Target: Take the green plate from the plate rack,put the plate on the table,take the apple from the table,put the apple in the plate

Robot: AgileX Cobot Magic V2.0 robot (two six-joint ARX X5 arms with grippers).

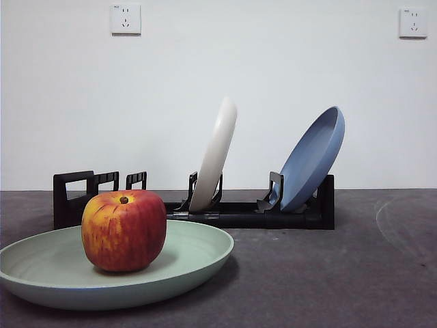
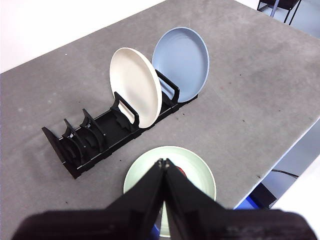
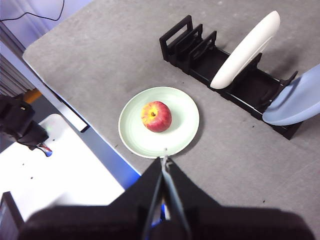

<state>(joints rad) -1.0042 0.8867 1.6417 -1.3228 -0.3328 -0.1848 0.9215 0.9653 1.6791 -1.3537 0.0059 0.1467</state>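
A red apple with yellow-orange streaks sits upright in the middle of a pale green plate, stem dimple facing up. The plate lies flat on the dark grey tabletop, near its front edge.

Behind the plate stands a long black plate rack. 2 plates lean in its slots: a cream-white plate near the middle and a blue plate at one end. The slots at the loop-handle end hold nothing.

Both arms are raised well above the tabletop, clear of everything. The left hand hangs above the green plate with its 2 black jaws pressed together, holding nothing. The right hand hangs over the plate's near rim, jaws likewise closed and empty.

2 wall sockets show on the white wall behind.
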